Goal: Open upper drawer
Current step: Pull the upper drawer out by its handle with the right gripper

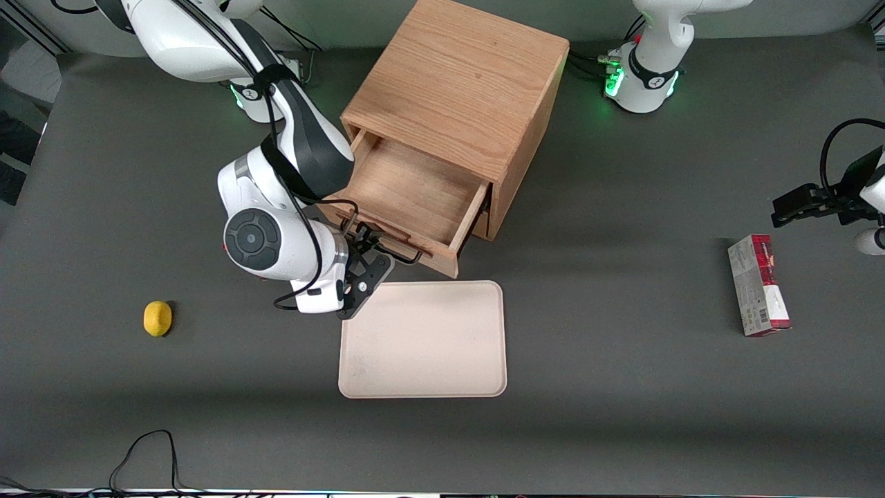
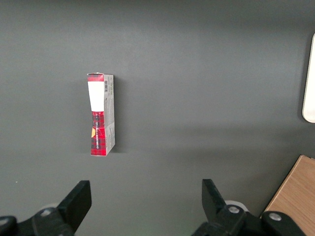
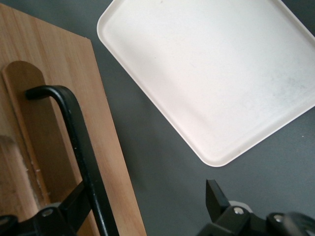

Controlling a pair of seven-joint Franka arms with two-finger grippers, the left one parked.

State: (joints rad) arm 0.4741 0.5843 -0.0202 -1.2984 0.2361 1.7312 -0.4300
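Front cam sits high up and looks almost straight down on the whole dark grey worktop [image 1: 622, 387], far enough back to catch both arm bases. The right wrist cam rides just above the black two-finger claw [image 3: 147, 206], super close, facing the light oak upper drawer [image 3: 54, 98] with its black wire handle [image 3: 78, 142] and the flat cream plastic tray [image 3: 211, 73]; both show in the front view too. The left wrist cam looks down from close on the red-and-white carton [image 2: 101, 114], shared with the front view.

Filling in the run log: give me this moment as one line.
upper drawer: pulled out, looks empty | claw: open, at black handle | tray: on table, nearer front camera than drawer
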